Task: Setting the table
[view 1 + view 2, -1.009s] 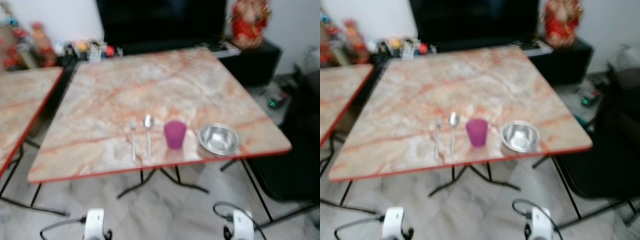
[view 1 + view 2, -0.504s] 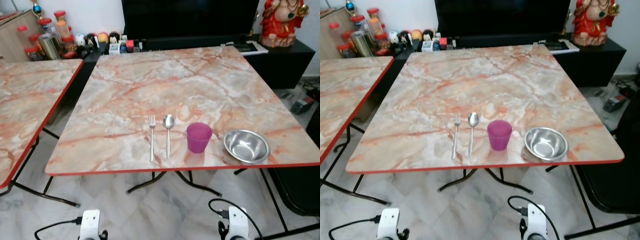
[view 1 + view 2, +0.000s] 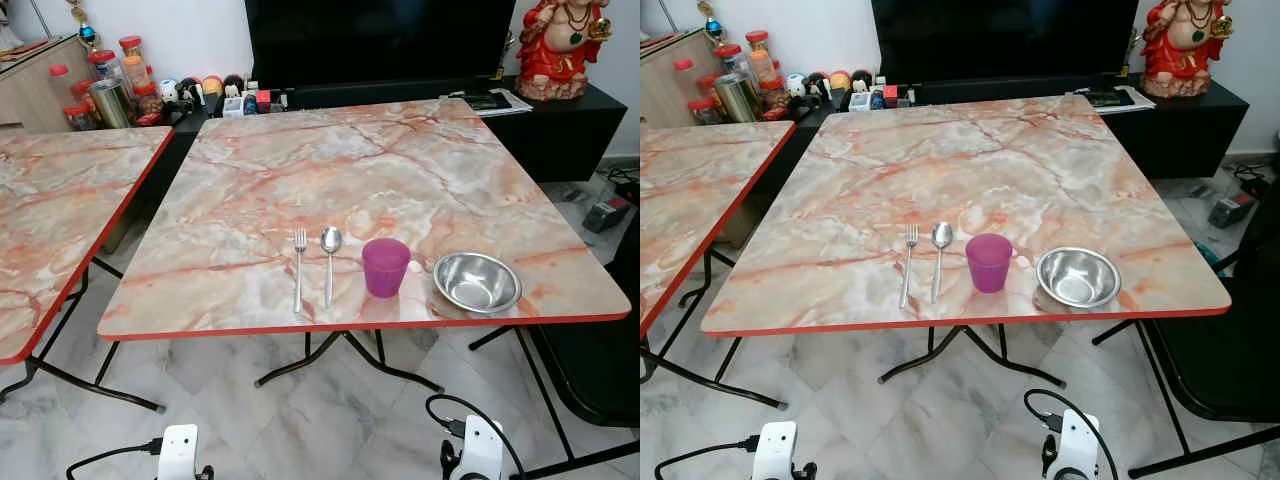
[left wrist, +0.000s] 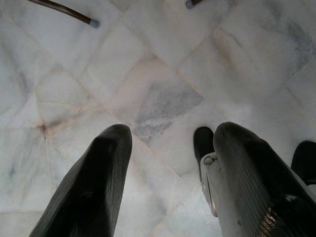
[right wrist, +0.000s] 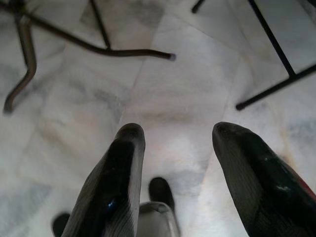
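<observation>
Along the front edge of a marble-patterned table (image 3: 330, 170) with a red rim lie a fork (image 3: 298, 265) and a spoon (image 3: 329, 257) side by side. Right of them stands a purple cup (image 3: 385, 266), then a steel bowl (image 3: 476, 281). Both arms hang down below the table edge, with only their white wrist parts at the bottom of the head views. My left gripper (image 4: 170, 143) is open over the marble floor. My right gripper (image 5: 177, 140) is likewise open above the floor, holding nothing.
A second marble table (image 3: 50, 210) stands at the left. Behind are a black TV unit with jars (image 3: 105, 90), small items and a red figurine (image 3: 565, 45). A dark chair (image 3: 600, 360) sits at the right. Black table legs (image 3: 345, 360) cross the white floor.
The whole picture shifted and sharpened as the camera moved; the table objects keep their places. Both arms still hang low.
</observation>
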Motion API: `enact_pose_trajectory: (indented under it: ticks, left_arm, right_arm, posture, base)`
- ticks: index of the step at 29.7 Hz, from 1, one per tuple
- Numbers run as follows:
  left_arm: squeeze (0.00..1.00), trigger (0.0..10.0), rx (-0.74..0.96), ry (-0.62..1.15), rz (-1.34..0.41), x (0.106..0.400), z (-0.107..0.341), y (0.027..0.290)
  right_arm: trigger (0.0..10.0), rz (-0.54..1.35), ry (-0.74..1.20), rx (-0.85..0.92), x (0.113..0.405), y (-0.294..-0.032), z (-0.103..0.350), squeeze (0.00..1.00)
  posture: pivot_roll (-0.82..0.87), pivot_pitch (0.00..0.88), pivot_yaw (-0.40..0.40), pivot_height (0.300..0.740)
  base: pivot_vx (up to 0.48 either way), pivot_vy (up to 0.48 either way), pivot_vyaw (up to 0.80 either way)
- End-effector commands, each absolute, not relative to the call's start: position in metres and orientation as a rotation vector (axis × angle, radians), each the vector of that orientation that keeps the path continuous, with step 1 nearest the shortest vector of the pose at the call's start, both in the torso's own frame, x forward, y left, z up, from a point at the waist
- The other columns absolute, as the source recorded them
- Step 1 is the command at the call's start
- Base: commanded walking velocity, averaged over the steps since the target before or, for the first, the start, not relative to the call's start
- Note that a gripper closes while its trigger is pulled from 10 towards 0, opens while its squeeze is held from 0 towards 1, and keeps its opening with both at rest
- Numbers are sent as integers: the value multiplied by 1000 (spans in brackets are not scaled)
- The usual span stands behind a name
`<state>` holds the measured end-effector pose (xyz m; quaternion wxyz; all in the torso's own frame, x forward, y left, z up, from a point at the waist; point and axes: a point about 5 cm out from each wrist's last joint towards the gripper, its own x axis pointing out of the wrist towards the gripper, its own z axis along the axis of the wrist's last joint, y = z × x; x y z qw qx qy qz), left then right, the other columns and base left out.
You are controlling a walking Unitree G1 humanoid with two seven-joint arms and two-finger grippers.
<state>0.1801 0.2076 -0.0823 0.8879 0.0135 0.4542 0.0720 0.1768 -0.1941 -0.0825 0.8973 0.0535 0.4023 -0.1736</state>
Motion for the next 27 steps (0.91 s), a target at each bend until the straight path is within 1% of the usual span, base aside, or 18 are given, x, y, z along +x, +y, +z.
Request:
enact_pose_trajectory:
  ticks: [1, 3, 5, 6, 8, 9, 10, 14, 17, 20, 23, 24, 27]
  left_arm:
    - [0, 10000, 34, 966, 161, 176, -83, 214]
    - [0, 10000, 35, 967, 160, 176, -83, 214]
    - [0, 10000, 35, 967, 159, 176, -84, 213]
    - [0, 10000, 34, 967, 159, 176, -83, 213]
    - [0, 10000, 33, 966, 159, 177, -83, 212]
    - [0, 10000, 33, 966, 159, 177, -83, 212]
    - [0, 10000, 30, 965, 160, 177, -83, 212]
    - [0, 10000, 28, 964, 159, 177, -83, 211]
    - [0, 10000, 27, 963, 157, 177, -83, 211]
    - [0, 10000, 27, 965, 157, 176, -84, 212]
    - [0, 10000, 26, 974, 159, 171, -86, 214]
    - [0, 10000, 26, 975, 159, 170, -86, 214]
    - [0, 10000, 27, 977, 159, 170, -86, 214]
  right_arm:
    - [10000, -416, 813, 185, 175, -192, -83, 0]
    - [10000, -495, 697, 273, 190, -222, -68, 0]
    - [10000, -529, 630, 313, 199, -237, -58, 0]
    - [10000, -534, 620, 325, 201, -238, -57, 0]
    - [10000, -590, 588, 429, 205, -241, -55, 0]
    - [10000, -590, 588, 429, 205, -241, -55, 0]
    - [10000, -627, 580, 473, 206, -243, -54, 0]
    - [10000, -698, 559, 533, 205, -252, -52, 0]
    - [10000, -798, 516, 573, 200, -265, -49, 0]
    - [10000, -876, 472, 562, 198, -275, -45, 0]
    - [10000, -1101, 325, 478, 188, -308, -24, 0]
    - [10000, -1144, 301, 470, 186, -314, -21, 0]
    - [10000, -1189, 266, 409, 183, -324, -11, 0]
  posture:
    - [-81, 0, 68, 740]
    - [-81, 0, 68, 740]
    - [-77, 0, 68, 740]
    - [-77, 0, 68, 740]
    - [-77, 0, 68, 740]
    - [-77, 0, 68, 740]
    - [-79, 0, 66, 740]
    - [-75, 0, 63, 740]
    - [-79, 0, 63, 740]
    - [-80, 0, 63, 740]
    - [-80, 0, 61, 740]
    - [-83, 0, 61, 740]
    - [-83, 0, 61, 740]
  base:
    - [0, 0, 0]
    - [0, 0, 0]
    - [0, 0, 0]
    - [0, 0, 0]
    - [0, 0, 0]
    - [0, 0, 0]
    - [0, 0, 0]
    - [0, 0, 0]
    - [0, 0, 0]
    - [0, 0, 0]
    - [0, 0, 0]
    - [0, 0, 0]
    - [0, 0, 0]
